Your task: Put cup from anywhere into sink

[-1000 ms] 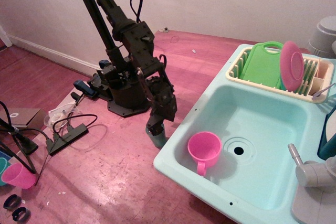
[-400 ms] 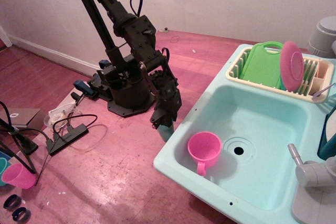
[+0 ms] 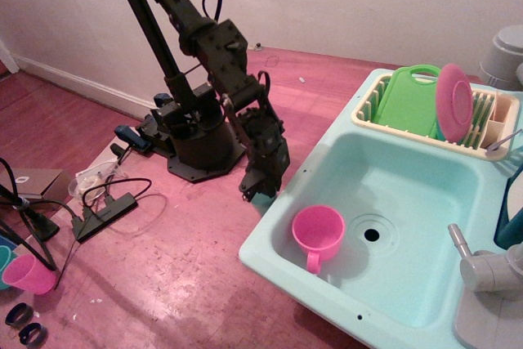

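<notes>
The black gripper (image 3: 263, 192) hangs just above the floor at the left rim of the light aqua sink (image 3: 274, 261). It is shut on the small teal cup (image 3: 264, 197), which the fingers hide for the most part; only a dull teal sliver shows below them. The cup is lifted off the floor and stays outside the basin, close to the sink's left edge. The basin has a round drain hole (image 3: 372, 234).
A pink handled mug (image 3: 317, 233) stands in the basin. A grey faucet (image 3: 484, 267) is at the front right. A cream dish rack (image 3: 493, 138) with a green board (image 3: 409, 100) and a pink plate (image 3: 454, 102) sits behind. The arm's base (image 3: 196, 157), a power strip (image 3: 102, 212) and a pink cup (image 3: 31, 274) are on the floor.
The gripper has lifted the teal cup off the floor and carried it up and to the right, towards the sink's left rim.
</notes>
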